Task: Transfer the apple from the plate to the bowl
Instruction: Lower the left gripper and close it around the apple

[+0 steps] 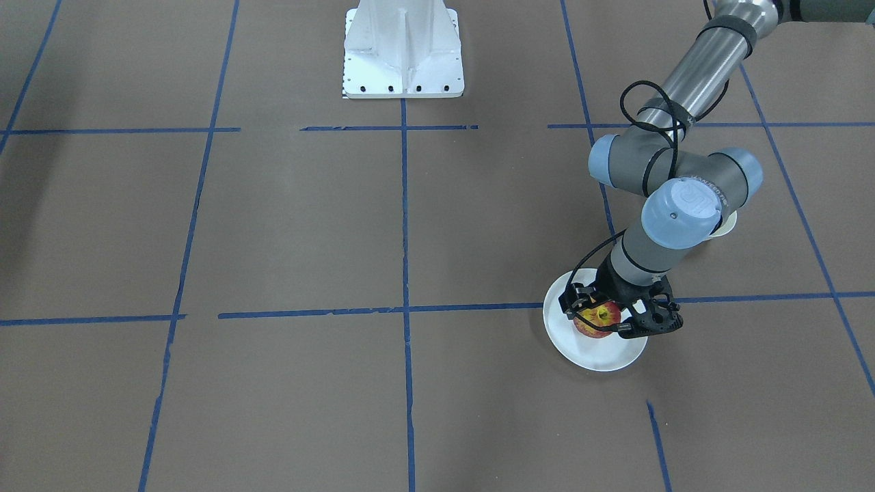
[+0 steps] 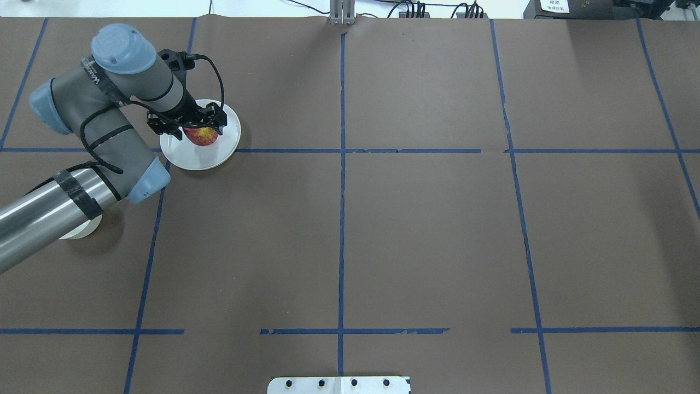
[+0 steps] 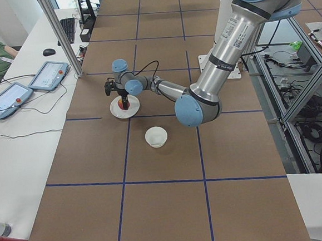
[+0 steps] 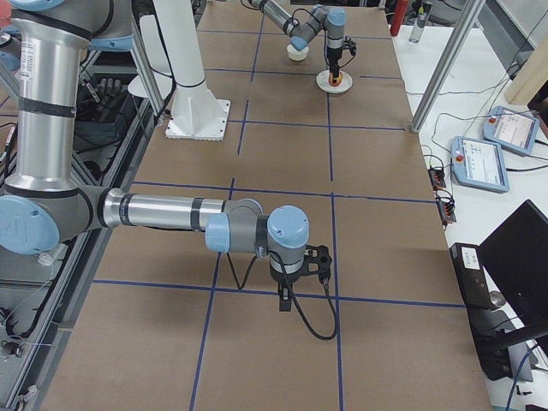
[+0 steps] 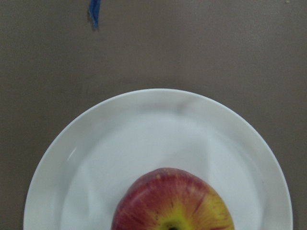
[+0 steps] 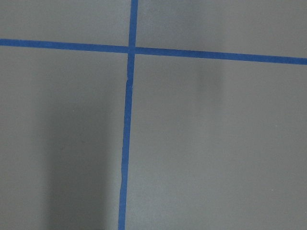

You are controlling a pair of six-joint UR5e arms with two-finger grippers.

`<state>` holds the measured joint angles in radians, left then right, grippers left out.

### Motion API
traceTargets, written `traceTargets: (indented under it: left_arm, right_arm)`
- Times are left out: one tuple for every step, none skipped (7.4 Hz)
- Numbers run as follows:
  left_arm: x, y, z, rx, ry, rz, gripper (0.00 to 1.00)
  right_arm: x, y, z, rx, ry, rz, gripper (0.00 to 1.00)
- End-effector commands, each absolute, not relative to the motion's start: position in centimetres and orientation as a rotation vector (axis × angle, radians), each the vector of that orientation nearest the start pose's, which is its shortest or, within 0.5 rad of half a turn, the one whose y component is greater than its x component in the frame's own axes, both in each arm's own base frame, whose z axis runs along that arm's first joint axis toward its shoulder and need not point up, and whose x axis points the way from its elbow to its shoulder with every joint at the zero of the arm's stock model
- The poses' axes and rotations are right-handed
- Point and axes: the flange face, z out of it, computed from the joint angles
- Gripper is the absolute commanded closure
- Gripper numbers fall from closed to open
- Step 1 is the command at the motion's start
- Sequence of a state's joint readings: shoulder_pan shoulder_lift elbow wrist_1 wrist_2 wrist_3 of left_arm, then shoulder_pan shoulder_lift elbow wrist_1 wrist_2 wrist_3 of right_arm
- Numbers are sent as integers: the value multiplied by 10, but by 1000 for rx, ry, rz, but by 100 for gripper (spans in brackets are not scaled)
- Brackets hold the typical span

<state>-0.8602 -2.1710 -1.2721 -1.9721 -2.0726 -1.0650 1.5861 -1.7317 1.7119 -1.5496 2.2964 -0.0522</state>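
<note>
- The apple [image 1: 598, 318] is seen on the white plate [image 1: 601, 352]. It sits near the plate's middle, with its stem dimple turned upward.
- In the left wrist view, the apple [image 5: 172, 201] is cut off by the lower edge, and bare plate [image 5: 144, 129] is shown beyond it.
- The left gripper [image 1: 605, 316] is pointed down over the apple, with one finger on each side of the fruit. The fingers are spread to roughly the apple's width. Whether they press on it cannot be told.
- In the overhead view, the same gripper [image 2: 188, 125] and apple [image 2: 200, 135] are seen over the plate [image 2: 202, 160].
- The small cream-white bowl [image 3: 156, 136] stands upright and empty on the table. It is apart from the plate [image 3: 131, 111], nearer the robot and farther to its left.
- The bowl is half hidden by the left arm both overhead [image 2: 82, 231] and from the front [image 1: 727, 225].
- The right gripper [image 4: 300, 274] is held well above the table, far from the dishes. It is shown only in the exterior right view, so the state of its fingers cannot be told.
- Only paper and crossing tape are shown by the right wrist camera.
- The table [image 1: 307, 225] is covered in brown paper marked by blue tape lines [image 1: 405, 205].
- A white mounting base [image 1: 403, 48] is bolted at the robot's side.
- Two teach pendants [image 3: 49, 76] lie on a white side bench.
</note>
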Motion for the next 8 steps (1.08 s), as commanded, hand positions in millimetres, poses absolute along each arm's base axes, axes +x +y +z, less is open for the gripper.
traceTargets:
  left_arm:
    - [425, -625, 398, 59, 835, -164, 12]
    - [425, -626, 400, 56, 833, -166, 36]
    - [425, -627, 399, 54, 834, -177, 58]
    - [423, -628, 399, 52, 836, -185, 77]
    - [412, -634, 396, 63, 842, -194, 84]
    - [384, -646, 383, 87, 856, -214, 85]
    - [353, -650, 371, 80, 896, -219, 84]
    - [315, -638, 372, 65, 918, -183, 84]
  right_arm:
    - [74, -423, 664, 26, -725, -36, 0]
    - [74, -423, 664, 26, -725, -36, 0]
    - [74, -423, 664, 26, -725, -36, 0]
    - [74, -423, 664, 26, -725, -36, 0]
    - [74, -423, 664, 27, -725, -36, 0]
    - [74, -423, 664, 27, -725, -36, 0]
    - [74, -423, 664, 27, -725, -36, 0]
    - [74, -423, 664, 26, -725, -36, 0]
